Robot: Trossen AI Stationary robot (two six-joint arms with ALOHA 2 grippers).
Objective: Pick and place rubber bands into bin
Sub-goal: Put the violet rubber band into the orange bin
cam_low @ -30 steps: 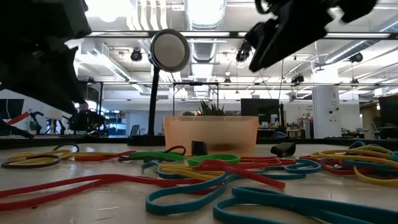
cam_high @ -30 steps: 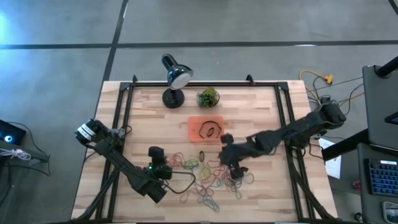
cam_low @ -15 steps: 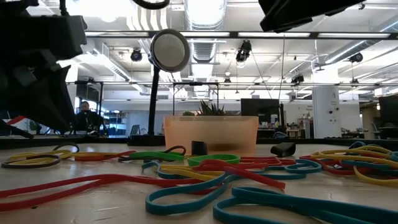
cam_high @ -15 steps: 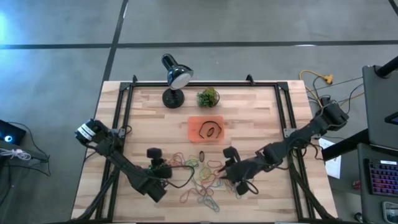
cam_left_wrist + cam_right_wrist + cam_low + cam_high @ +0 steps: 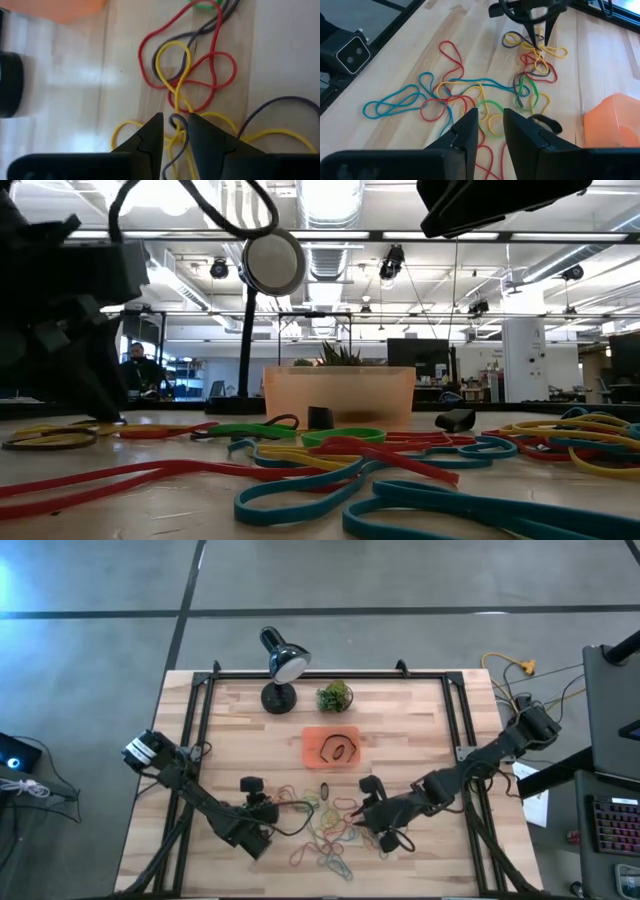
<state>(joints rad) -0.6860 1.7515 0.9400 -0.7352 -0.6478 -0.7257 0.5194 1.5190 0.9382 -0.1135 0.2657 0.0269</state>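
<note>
— Where are the rubber bands (image 5: 325, 825)?
— Tangled near the surface (image 5: 400, 720)'s front edge; two lie in the bin (image 5: 331, 748) mid-surface.
— The hands?
— Left hand (image 5: 173, 131) down in the tangle, fingers narrow around yellow and grey loops; right hand (image 5: 490, 125) above the pile, narrow gap, empty.

Bright overhead ceiling lights; left wrist view blurred, glare on table (image 5: 75, 75).
</note>
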